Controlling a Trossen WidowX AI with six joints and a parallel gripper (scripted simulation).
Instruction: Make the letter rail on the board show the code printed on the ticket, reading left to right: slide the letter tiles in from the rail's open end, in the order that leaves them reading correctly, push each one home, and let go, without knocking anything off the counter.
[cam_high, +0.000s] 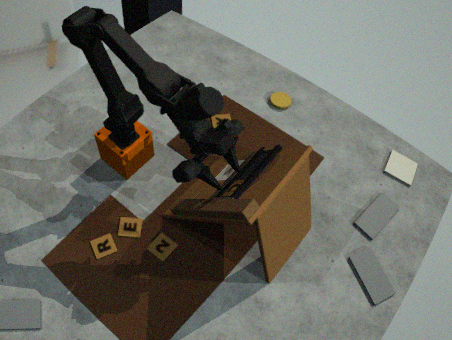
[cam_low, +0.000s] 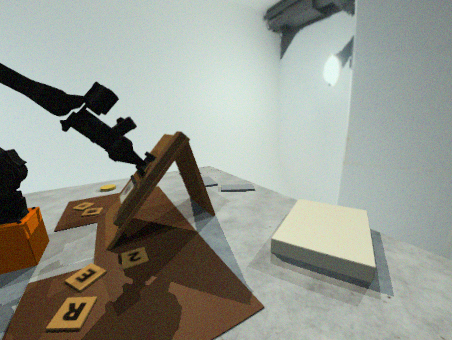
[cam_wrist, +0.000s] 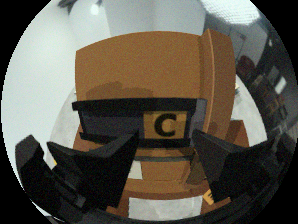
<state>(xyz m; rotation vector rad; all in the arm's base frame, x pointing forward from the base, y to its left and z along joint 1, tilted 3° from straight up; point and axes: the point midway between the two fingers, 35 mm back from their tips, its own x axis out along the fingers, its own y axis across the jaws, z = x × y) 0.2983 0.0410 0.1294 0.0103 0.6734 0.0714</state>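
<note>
C tile: in the letter rail, upright to the wrist view, near the rail's right end there; C tile (cam_wrist: 165, 125)
Letter rail: black channel across the sloped face of the board, dark gap left of the C in wrist view; letter rail (cam_high: 257, 172) (cam_wrist: 135, 105)
Board: brown, tilted, propped by a rear panel; board (cam_high: 282, 182) (cam_low: 150, 192) (cam_wrist: 140, 65)
Hand: fingers apart, nothing clamped, tips by the rail, one each side of the C tile in wrist view; hand (cam_high: 228, 179) (cam_low: 145, 165) (cam_wrist: 165, 133)
Ticket: pale, on the board below the rail, partly hidden, code unreadable; ticket (cam_high: 231, 171) (cam_low: 128, 191) (cam_wrist: 135, 170)
N tile: flat on brown mat, near the board; N tile (cam_high: 162, 246) (cam_low: 134, 256); brown mat (cam_high: 185, 295) (cam_low: 210, 300)
E tile: flat on mat, between R and N; E tile (cam_high: 130, 227) (cam_low: 86, 277)
R tile: flat on mat, just beside E; R tile (cam_high: 104, 245) (cam_low: 72, 313)
Other tiles: two on the mat's far part in exterior view, letters too small to tell; other tiles (cam_low: 83, 206)
Yellow disc: on the desk, off the mat; yellow disc (cam_high: 280, 100) (cam_low: 107, 188); desk (cam_high: 330, 125) (cam_low: 240, 220)
Cream block: on desk, well apart from board; cream block (cam_high: 401, 167) (cam_low: 322, 237)
Arm base: orange block, on desk; arm base (cam_high: 127, 162) (cam_low: 20, 247)
</note>
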